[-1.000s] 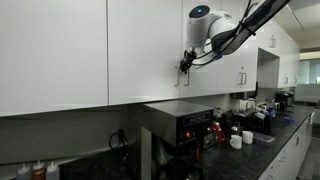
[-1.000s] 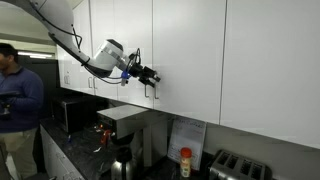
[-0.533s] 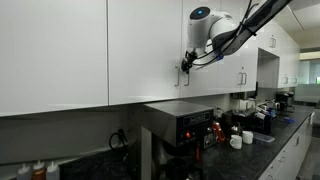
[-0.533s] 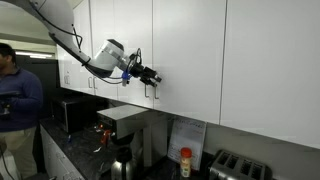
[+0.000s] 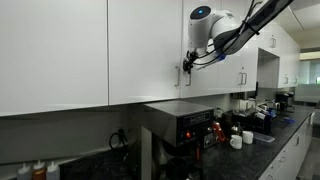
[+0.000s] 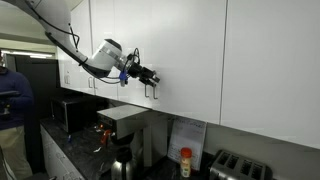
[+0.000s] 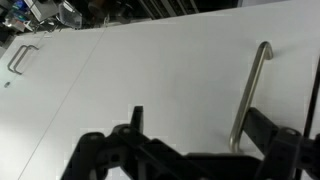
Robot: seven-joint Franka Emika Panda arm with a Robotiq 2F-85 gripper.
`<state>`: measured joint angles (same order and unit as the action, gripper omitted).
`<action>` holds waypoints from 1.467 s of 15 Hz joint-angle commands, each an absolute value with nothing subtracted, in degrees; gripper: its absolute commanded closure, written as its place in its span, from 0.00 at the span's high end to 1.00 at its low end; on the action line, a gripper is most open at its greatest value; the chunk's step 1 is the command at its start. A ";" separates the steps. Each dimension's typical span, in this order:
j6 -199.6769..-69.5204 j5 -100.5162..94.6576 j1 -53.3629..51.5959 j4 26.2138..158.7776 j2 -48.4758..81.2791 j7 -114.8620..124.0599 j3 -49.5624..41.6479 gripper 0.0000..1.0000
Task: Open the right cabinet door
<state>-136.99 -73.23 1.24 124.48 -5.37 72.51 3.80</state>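
Note:
The right cabinet door [image 6: 190, 70] is a plain white upper panel, also seen in an exterior view [image 5: 212, 84] and filling the wrist view [image 7: 170, 70]. Its slim silver bar handle [image 7: 250, 95] runs low along one long edge and shows in both exterior views [image 5: 178, 76] [image 6: 154, 90]. My gripper [image 7: 205, 135] is open at the handle. The bar's lower end lies between the two black fingers, close to the finger on the right of the wrist view. I cannot tell whether a finger touches it. The gripper also shows in both exterior views [image 5: 185, 66] [image 6: 150, 77].
More white doors flank it; a neighbouring door's small handle [image 7: 20, 58] shows in the wrist view. Below stand a black coffee machine [image 5: 185, 125], a steel machine [image 6: 122, 125], a toaster [image 6: 240, 167] and a dark counter. A person [image 6: 12, 110] stands at the frame edge.
The arm and gripper have moved slightly. The person in an exterior view has shifted toward the frame edge.

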 commanded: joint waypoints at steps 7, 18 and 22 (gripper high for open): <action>-130.91 -73.64 1.06 135.17 -16.45 75.16 2.39 1.00; -129.67 -72.75 1.41 144.06 -26.64 75.25 1.40 1.00; -131.17 -71.59 1.39 147.54 -30.98 73.80 -0.06 1.00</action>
